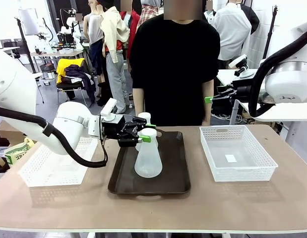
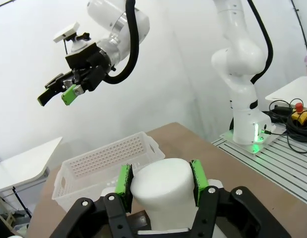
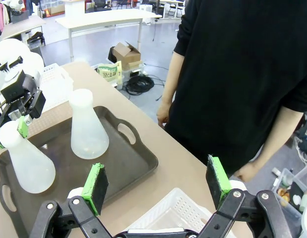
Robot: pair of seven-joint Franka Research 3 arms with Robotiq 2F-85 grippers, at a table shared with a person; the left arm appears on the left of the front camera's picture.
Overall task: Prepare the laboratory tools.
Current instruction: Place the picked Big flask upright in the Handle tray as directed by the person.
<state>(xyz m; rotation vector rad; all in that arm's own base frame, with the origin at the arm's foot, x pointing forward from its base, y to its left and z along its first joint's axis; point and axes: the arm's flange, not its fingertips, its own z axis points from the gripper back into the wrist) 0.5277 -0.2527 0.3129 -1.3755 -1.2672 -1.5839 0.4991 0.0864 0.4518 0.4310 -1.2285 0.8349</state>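
Table [image 1: 252, 203] of pale brown wood spans the front view, with a person in a black top [image 1: 175, 64] standing at its far edge, arms hanging down. On it, from the robot's left to its right, sit a white lattice basket [image 1: 46, 171], a dark brown tray [image 1: 175, 168] with handles, and a second white lattice basket [image 1: 237, 153] holding a small white slip. Both frosted flasks stand upright on the tray: the near flask [image 1: 148, 163] about midway between the tray's left and right sides, and the far flask [image 1: 145, 119] just behind it, largely hidden in the front view but standing clear of it in the right wrist view. Left gripper [image 1: 142, 135] reaches in sideways from the left arm and is clamped on the neck of the near flask, its green pads [image 2: 125, 181] pressed against both sides of the white neck. Right gripper [image 1: 211, 98] hangs raised above the table, off to the right of the person, with its jaws spread wide and nothing between them
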